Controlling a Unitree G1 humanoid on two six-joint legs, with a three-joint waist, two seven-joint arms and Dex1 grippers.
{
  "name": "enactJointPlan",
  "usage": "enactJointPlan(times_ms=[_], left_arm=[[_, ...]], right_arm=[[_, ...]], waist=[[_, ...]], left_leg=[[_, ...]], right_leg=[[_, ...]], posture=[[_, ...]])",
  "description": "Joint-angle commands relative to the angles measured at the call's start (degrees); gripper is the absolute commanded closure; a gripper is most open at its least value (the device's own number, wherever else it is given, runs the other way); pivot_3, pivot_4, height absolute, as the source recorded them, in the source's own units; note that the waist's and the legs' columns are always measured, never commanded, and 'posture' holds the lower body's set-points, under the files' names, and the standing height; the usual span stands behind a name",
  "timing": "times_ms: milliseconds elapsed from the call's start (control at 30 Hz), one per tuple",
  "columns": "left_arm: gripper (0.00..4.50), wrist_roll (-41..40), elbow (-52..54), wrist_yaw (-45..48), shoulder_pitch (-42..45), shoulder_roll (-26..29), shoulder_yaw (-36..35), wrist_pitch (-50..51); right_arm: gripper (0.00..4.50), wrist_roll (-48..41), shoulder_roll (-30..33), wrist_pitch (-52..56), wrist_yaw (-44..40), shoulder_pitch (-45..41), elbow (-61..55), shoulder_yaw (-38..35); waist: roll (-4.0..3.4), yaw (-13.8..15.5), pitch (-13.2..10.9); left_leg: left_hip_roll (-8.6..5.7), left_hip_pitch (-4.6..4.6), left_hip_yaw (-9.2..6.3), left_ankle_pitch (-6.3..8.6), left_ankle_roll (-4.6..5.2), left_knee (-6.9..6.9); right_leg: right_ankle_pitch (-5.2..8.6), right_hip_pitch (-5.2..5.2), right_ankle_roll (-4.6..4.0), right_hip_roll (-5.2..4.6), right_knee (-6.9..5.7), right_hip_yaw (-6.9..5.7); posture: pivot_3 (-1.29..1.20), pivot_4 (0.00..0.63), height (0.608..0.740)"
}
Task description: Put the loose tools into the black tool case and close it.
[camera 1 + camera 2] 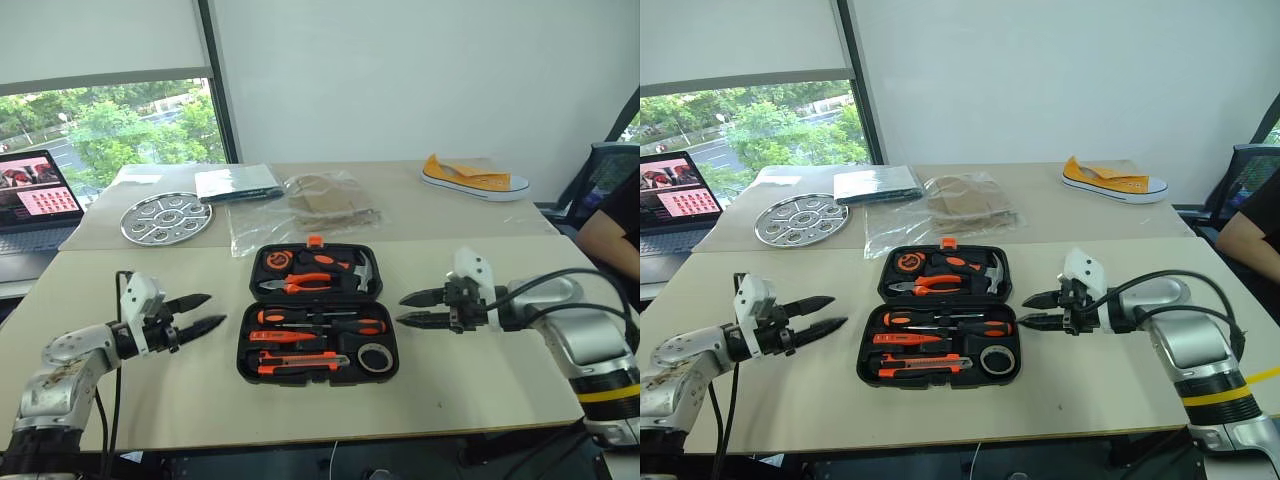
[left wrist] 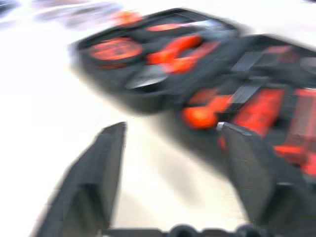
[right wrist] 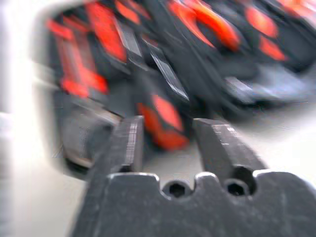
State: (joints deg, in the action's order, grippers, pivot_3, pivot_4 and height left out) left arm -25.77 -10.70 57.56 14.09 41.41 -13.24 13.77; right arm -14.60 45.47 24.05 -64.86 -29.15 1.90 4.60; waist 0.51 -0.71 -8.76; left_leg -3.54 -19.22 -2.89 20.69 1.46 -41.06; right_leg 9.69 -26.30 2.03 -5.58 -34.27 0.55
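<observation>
Bare tabletop (image 1: 150,385) lies on both sides of the open black tool case (image 1: 318,315) and in front of it; the left gripper (image 1: 205,312) hovers left of the case, the right gripper (image 1: 412,308) right of it, each apart from it; behind the case a plastic bag (image 1: 305,215) crowds the surface.

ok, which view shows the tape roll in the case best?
Left eye view: the tape roll sits sharp in the tool case, near right corner. Right eye view shows it equally. Both wrist views are smeared; the roll is only a blur in the right one.
</observation>
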Motion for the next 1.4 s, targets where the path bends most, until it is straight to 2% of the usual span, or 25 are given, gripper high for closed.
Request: enactJointPlan(times_ms=[33, 67, 167, 367, 633, 833, 967, 1067, 1100, 1133, 1167, 1267, 1367, 1400], left_arm=[[3.00, 4.27, -2.93, -5.32, 3.84, -2.49, 2.35, -0.87], [3.37, 5.15, -3.62, -6.02, 4.69, -3.43, 3.57, -0.23], [4.43, 7.23, -3.91, -6.56, 7.12, -6.07, 7.13, 0.64], [4.43, 8.77, -1.76, -5.60, 8.74, -7.44, 11.86, 4.79], [4.43, 8.06, 2.73, -2.09, 5.72, -6.04, 12.99, 5.51], [4.43, 6.67, 9.71, -1.76, -1.42, -3.60, 11.03, 7.82], [4.43, 7.13, 12.58, -4.22, -4.54, -3.15, 8.88, 7.24], [4.43, 4.90, 11.41, -7.48, -4.69, -3.05, 3.13, 8.86], [4.43, 4.35, 11.45, -7.03, -5.25, -1.70, 2.31, 10.49], [3.94, 3.89, 11.67, -6.20, -5.83, -0.26, 2.02, 12.51], [3.72, 3.37, 11.52, -5.49, -6.11, 1.23, 1.49, 14.53], [2.60, 0.70, 10.97, -4.92, -4.39, 4.24, -0.32, 21.38], [1.50, -3.57, 10.67, -5.17, 1.91, 6.03, -0.62, 31.81], [1.33, -4.66, 10.27, -5.66, 4.50, 6.12, -0.28, 35.39]], right_arm=[[4.07, 7.56, -3.72, -8.58, 8.76, -1.86, 5.65, 1.87], [4.41, 8.97, -4.78, -9.80, 9.70, -2.36, 7.49, 2.87], [4.50, 11.26, -8.51, -13.99, 11.53, -4.31, 12.39, 4.59], [4.50, 11.51, -12.87, -15.08, 9.81, -6.43, 14.45, 6.50], [4.50, 9.55, -11.95, -10.58, 6.13, -2.62, 5.78, 6.66], [4.50, 8.21, -10.26, -3.94, 5.84, 2.76, -3.50, 6.08], [4.50, 9.03, -8.72, -4.07, 7.14, 5.41, -4.85, 4.16], [4.50, 6.11, -6.16, -3.12, 6.03, 7.21, -6.17, 0.26], [4.50, 3.78, -4.78, 0.68, 4.90, 7.97, -7.88, -1.02], [3.92, 2.38, -3.77, 2.73, 4.22, 8.50, -9.04, -1.94], [3.72, 1.10, -2.84, 4.60, 4.01, 8.81, -9.98, -2.99], [2.69, -4.32, -3.48, 13.65, 7.19, 7.45, -12.46, -7.22], [1.53, -7.14, -4.42, 37.12, 14.98, 0.95, -13.96, -9.14], [1.41, -7.75, -4.82, 41.73, 16.42, -1.39, -13.63, -8.97]], waist=[[0.00, -0.10, 0.00], [0.00, -0.16, 0.00], [0.00, -0.29, 0.00], [0.00, -0.49, 0.00], [0.00, -0.55, 0.00], [-0.01, -0.62, 0.01], [-0.01, -0.42, 0.00], [0.01, -0.10, -0.01], [0.01, -0.06, -0.01], [0.00, -0.04, -0.01], [0.00, -0.07, -0.01], [0.01, -0.09, -0.02], [0.04, -0.11, -0.07], [0.04, -0.09, -0.06]], left_leg=[[-0.01, 0.00, 0.01, -0.01, -0.01, -0.02], [-0.02, -0.03, 0.02, -0.01, -0.02, -0.06], [-0.08, -0.04, 0.05, -0.01, -0.02, -0.19], [-0.07, -0.05, 0.02, -0.01, -0.02, -0.25], [-0.07, -0.06, -0.03, -0.01, -0.02, -0.15], [-0.07, -0.07, -0.01, -0.01, -0.01, 0.05], [-0.09, -0.06, -0.01, 0.00, -0.01, 0.06], [-0.10, -0.05, 0.00, 0.00, 0.00, -0.03], [-0.10, -0.06, -0.01, 0.00, 0.00, -0.06], [-0.09, -0.04, -0.02, 0.00, 0.00, -0.11], [-0.09, -0.05, -0.02, 0.00, 0.00, -0.18], [-0.08, 0.02, -0.02, 0.01, 0.02, -0.22], [-0.06, 0.01, -0.03, 0.02, 0.04, -0.39], [-0.06, -0.02, -0.04, 0.02, 0.04, -0.44]], right_leg=[[0.00, -0.02, 0.00, 0.00, -0.16, 0.01], [-0.01, -0.06, -0.01, -0.01, -0.39, 0.01], [-0.01, -0.10, -0.01, -0.06, -0.59, 0.05], [-0.01, -0.10, 0.00, -0.04, -0.64, 0.07], [0.00, -0.18, 0.00, -0.04, -0.63, 0.05], [0.00, -0.34, -0.01, -0.04, -0.61, 0.04], [0.00, -0.33, -0.01, -0.05, -0.58, 0.07], [0.00, -0.27, -0.01, -0.05, -0.60, 0.08], [0.00, -0.27, -0.02, -0.05, -0.61, 0.08], [0.00, -0.25, -0.02, -0.04, -0.62, 0.07], [0.00, -0.25, -0.02, -0.05, -0.62, 0.08], [0.00, -0.14, -0.02, -0.03, -0.62, 0.08], [-0.01, -0.10, -0.04, -0.02, -0.64, 0.12], [-0.03, -0.11, -0.07, -0.02, -0.64, 0.11]], posture=[[0.00, 0.150, 0.740], [0.00, 0.150, 0.740], [0.00, 0.150, 0.740], [0.00, 0.150, 0.740], [0.00, 0.150, 0.740], [0.00, 0.150, 0.740], [0.00, 0.150, 0.740], [0.00, 0.150, 0.740], [0.00, 0.150, 0.740], [0.00, 0.150, 0.740], [0.00, 0.150, 0.740], [0.00, 0.150, 0.740], [0.00, 0.150, 0.740], [0.00, 0.150, 0.740]])
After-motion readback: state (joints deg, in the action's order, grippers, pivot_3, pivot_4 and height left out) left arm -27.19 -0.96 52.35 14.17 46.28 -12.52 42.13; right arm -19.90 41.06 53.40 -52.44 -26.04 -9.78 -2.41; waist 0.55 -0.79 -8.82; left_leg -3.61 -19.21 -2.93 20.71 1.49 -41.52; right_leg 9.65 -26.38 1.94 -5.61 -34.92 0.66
